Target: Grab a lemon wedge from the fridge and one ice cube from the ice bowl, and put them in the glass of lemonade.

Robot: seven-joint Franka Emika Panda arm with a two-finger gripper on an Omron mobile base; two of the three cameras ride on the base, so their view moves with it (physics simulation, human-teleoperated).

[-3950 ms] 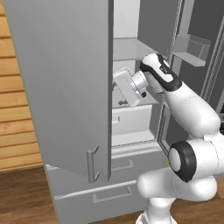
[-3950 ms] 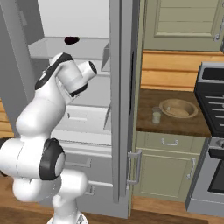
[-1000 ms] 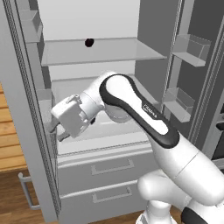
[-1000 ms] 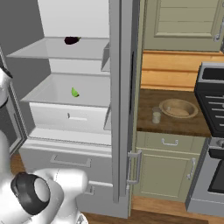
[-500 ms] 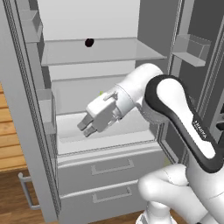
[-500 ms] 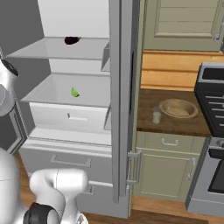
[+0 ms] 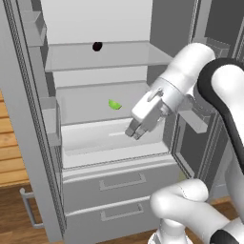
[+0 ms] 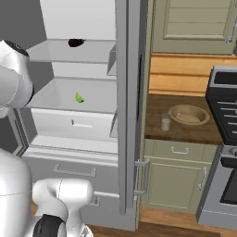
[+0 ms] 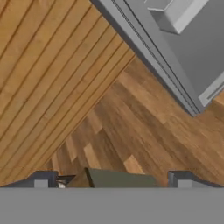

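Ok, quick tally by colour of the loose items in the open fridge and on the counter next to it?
Lime green: 1, the lemon wedge
Dark maroon: 1, the round item on the upper shelf
Tan: 1, the ice bowl
Clear with pale yellow: 1, the glass of lemonade
Total: 4

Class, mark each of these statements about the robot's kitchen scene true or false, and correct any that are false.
1. The fridge stands open. True.
2. The lemon wedge is held in the gripper. False: the gripper is open and empty, and the wedge lies on a white fridge shelf, up and to the left of the gripper in the left base view.
3. The glass of lemonade stands on the counter beside the ice bowl. True.
4. The small dark round item sits on the same shelf as the wedge. False: it sits on the shelf above.
5. The ice bowl is inside the fridge. False: it is on the wooden counter.
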